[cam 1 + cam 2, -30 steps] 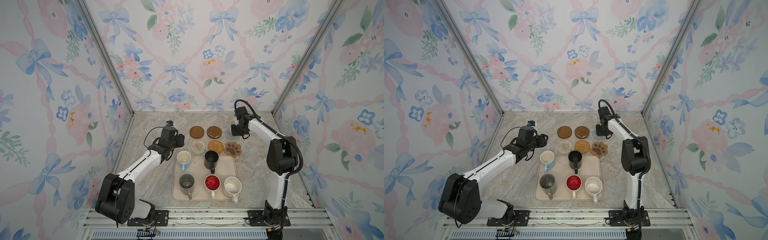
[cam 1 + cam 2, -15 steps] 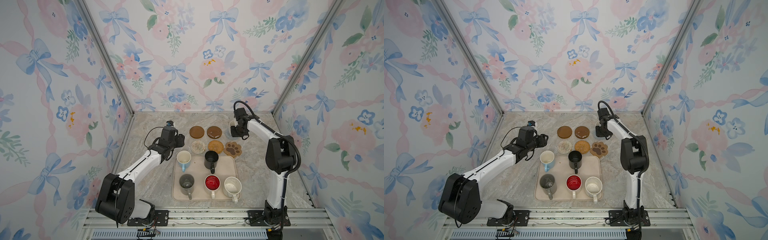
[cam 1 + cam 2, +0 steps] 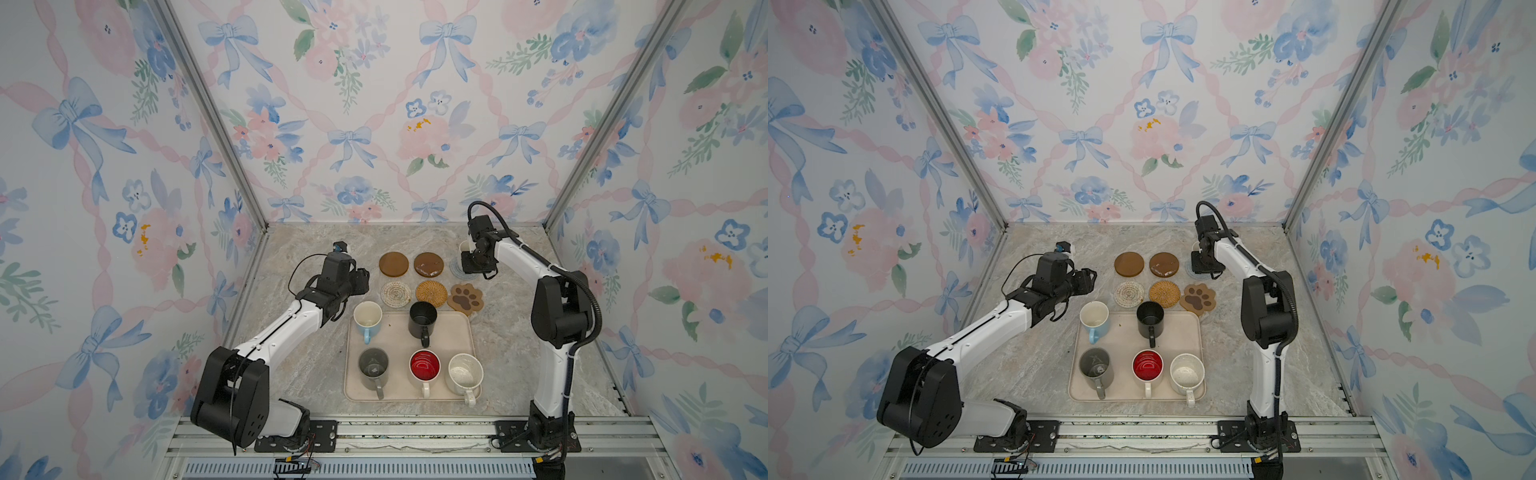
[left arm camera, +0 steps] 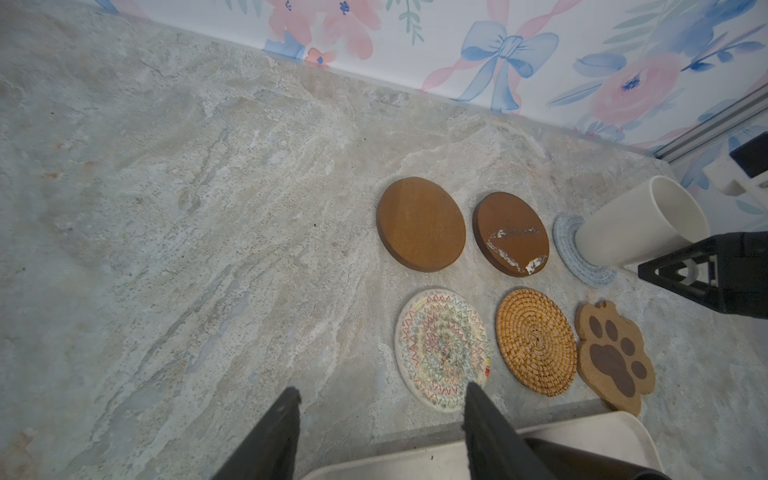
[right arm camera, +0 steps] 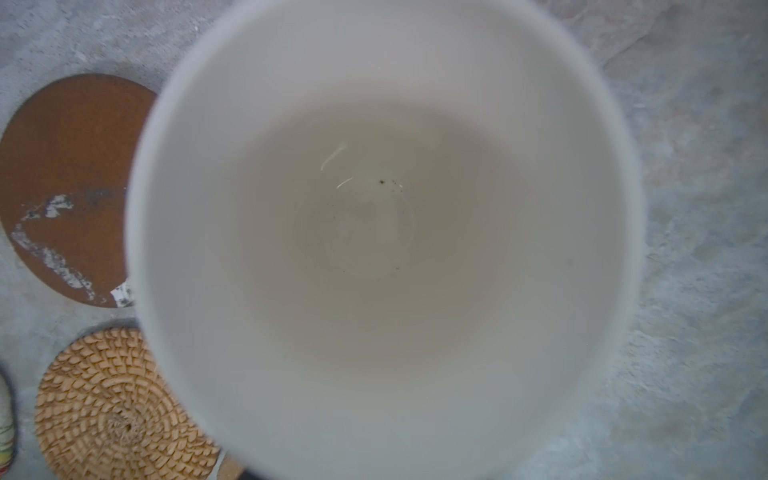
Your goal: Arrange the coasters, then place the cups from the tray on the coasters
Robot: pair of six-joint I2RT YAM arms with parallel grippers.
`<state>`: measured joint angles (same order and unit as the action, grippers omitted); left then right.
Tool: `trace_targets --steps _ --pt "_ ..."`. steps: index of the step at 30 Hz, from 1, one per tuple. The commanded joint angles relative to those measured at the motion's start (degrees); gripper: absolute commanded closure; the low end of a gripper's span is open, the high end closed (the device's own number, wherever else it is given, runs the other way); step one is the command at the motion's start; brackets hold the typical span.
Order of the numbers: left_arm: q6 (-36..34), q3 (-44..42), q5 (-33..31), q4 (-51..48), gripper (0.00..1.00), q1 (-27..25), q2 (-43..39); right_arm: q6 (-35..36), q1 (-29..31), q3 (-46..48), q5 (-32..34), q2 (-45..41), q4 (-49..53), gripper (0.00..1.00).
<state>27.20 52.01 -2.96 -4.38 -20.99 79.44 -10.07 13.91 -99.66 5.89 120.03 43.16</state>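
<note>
Worktop (image 3: 316, 365) as it stands: six coasters laid out in two rows of three beyond the tray (image 3: 446, 332).

- Back row, from the left in both top views: plain brown disc (image 3: 393, 264), glossy dark-brown disc (image 3: 428, 264), grey-blue woven round (image 3: 456, 268).
- Front row: cream crochet round (image 3: 395, 294), tan rattan round (image 3: 431, 294), brown paw shape (image 3: 465, 298), which touches the tray's far corner.

The cream mug (image 4: 636, 224) sits on the grey-blue woven round, and part of the mat shows beside its base. The right pincer (image 3: 478, 266) is down right beside this mug, at its handle side. I cannot tell whether its jaws are gripping the handle or parted. The right wrist view is filled by the mug's empty inside.

The left pincer (image 4: 380, 390) hangs over bare worktop between the tray's far left corner and the crochet round. Its jaws are apart, with nothing between them.

Five mugs are on the tray, handles toward the near edge:

- light blue mug (image 3: 367, 320) and black mug (image 3: 422, 319) in the far row;
- grey mug (image 3: 373, 368), white mug with red inside (image 3: 424, 365) and speckled cream mug (image 3: 464, 373) in the near row.
</note>
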Motion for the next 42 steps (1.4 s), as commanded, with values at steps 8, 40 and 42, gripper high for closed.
trace_targets --steps 8,40,42 --pt "-0.9 1.4 -0.1 -8.6 0.42 -0.8 -5.0 -2.0 -0.5 4.9 2.3 -6.3 -1.1 0.49" --pt "5.8 -5.2 4.3 -34.0 0.46 -14.0 -17.5 -7.4 -0.7 23.1 -2.6 -16.9 -12.3 0.46" --pt "6.1 -5.3 3.8 -34.0 0.46 -14.3 -16.1 -7.2 -0.7 23.3 -2.7 -17.0 -12.2 0.46"
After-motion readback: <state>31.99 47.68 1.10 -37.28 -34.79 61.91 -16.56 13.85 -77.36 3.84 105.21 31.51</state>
